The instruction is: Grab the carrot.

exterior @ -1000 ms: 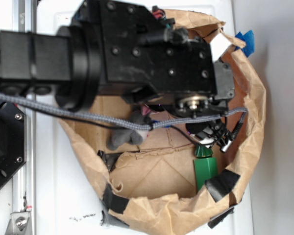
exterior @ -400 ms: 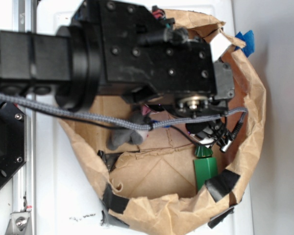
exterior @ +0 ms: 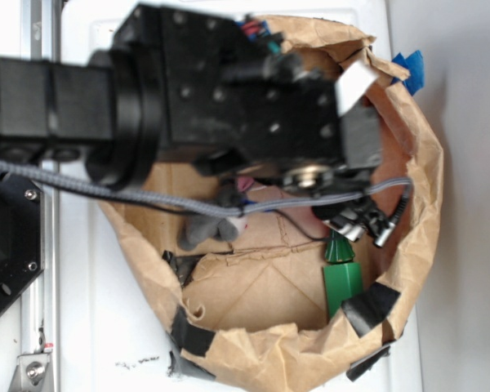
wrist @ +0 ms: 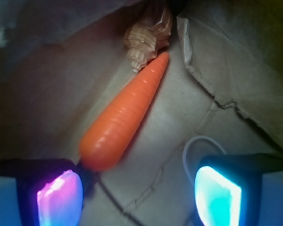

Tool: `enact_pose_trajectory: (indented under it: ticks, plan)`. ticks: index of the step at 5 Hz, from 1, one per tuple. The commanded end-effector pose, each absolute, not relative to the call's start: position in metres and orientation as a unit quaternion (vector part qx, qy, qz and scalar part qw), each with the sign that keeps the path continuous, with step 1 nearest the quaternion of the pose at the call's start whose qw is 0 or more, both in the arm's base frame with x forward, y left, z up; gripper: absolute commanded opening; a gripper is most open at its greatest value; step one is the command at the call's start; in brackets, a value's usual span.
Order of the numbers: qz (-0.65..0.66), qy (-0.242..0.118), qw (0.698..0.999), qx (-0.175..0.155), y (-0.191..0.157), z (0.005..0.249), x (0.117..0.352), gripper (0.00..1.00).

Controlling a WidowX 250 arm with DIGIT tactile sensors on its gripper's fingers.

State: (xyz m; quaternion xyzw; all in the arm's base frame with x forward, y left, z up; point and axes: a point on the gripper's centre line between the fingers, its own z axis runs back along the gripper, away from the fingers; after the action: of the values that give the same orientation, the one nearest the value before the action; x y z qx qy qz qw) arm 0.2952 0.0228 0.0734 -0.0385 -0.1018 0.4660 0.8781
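Note:
The carrot [wrist: 125, 115], glossy orange and ridged, lies slantwise on the brown paper floor in the wrist view. Its thin tip points up and to the right, and its thick end rests just above my left fingertip [wrist: 59, 195]. My gripper [wrist: 137, 188] is open, with the glowing pads wide apart and paper and a thin white cord between them. In the exterior view the gripper [exterior: 355, 222] hangs inside the bag and hides the orange body. A separate dark green ridged object pokes out below the gripper.
A brown paper bag [exterior: 425, 188] walls in the whole area. A tan ridged shell [wrist: 146, 40] touches the carrot's tip. A flat green block [exterior: 343, 286] lies below the green ridged object, and a grey plush toy [exterior: 208, 229] lies to the left. A paper fold [wrist: 226, 70] rises on the right.
The arm has shifted slightly to the left and looks blurred with motion. The fingers sit at about the same height in the bag. The objects have not moved.

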Motion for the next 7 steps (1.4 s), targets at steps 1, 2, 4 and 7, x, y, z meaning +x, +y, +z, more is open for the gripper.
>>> enact_pose_trajectory:
  ticks: [1, 2, 4, 7]
  plan:
    - [0.457, -0.16, 0.873, -0.054, 0.018, 0.074, 0.304, 1.0]
    - [0.459, -0.173, 0.87, -0.054, 0.02, 0.073, 0.317, 1.0]
    - [0.46, -0.168, 0.871, -0.04, 0.021, 0.052, 0.332, 1.0]
    - [0.443, -0.127, 0.887, -0.027, 0.016, 0.031, 0.338, 0.0]
